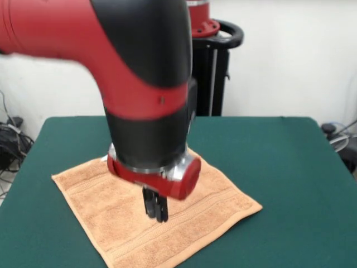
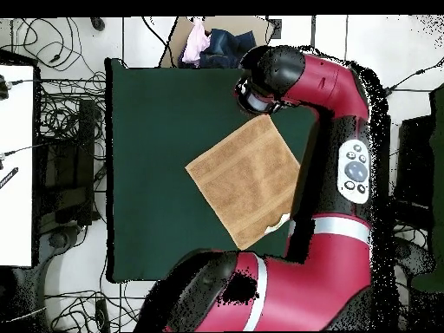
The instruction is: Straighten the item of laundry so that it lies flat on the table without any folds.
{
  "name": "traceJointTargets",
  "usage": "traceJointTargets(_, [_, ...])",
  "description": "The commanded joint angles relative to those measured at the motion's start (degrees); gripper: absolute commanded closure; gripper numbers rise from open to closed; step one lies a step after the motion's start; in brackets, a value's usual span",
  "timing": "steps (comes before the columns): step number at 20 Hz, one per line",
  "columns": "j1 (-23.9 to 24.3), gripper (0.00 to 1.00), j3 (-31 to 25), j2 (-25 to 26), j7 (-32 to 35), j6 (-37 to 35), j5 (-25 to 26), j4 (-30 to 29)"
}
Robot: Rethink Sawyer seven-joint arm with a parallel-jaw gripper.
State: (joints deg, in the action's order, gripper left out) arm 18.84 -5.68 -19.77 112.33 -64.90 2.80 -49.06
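Observation:
The orange-tan towel (image 1: 106,215) lies spread on the green table (image 1: 290,167), turned like a diamond, with band stripes near its ends. In the overhead view the towel (image 2: 243,178) looks flat, with a small white tag (image 2: 279,222) midway along the lower-right edge. My gripper (image 1: 157,215) hangs from the red and black wrist, its black fingers (image 1: 162,211) pressed together, over the towel's middle; they do not touch the cloth. In the overhead view the arm's wrist (image 2: 264,87) hides the gripper.
The robot's pedestal (image 1: 215,56) stands behind the table's far edge. Cables (image 1: 11,139) lie on the floor at the left. In the overhead view a pile of clothes (image 2: 212,43) lies beyond the table (image 2: 147,130) and a white desk (image 2: 16,165) stands at the left.

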Motion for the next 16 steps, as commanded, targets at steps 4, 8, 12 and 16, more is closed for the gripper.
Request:
traceJointTargets(4, [0.26,1.00,-6.25,-6.83,-4.93,2.20,-3.56,-21.68])
traceJointTargets(8, [-0.08,1.00,-6.29,-9.27,-3.11,3.39,-5.07,-26.74])
traceJointTargets(12, [-0.22,1.00,-6.71,-11.03,-1.86,4.89,-6.35,-31.14])
traceJointTargets(16, [-0.16,1.00,-6.83,-11.97,-1.52,7.07,-6.98,-34.51])
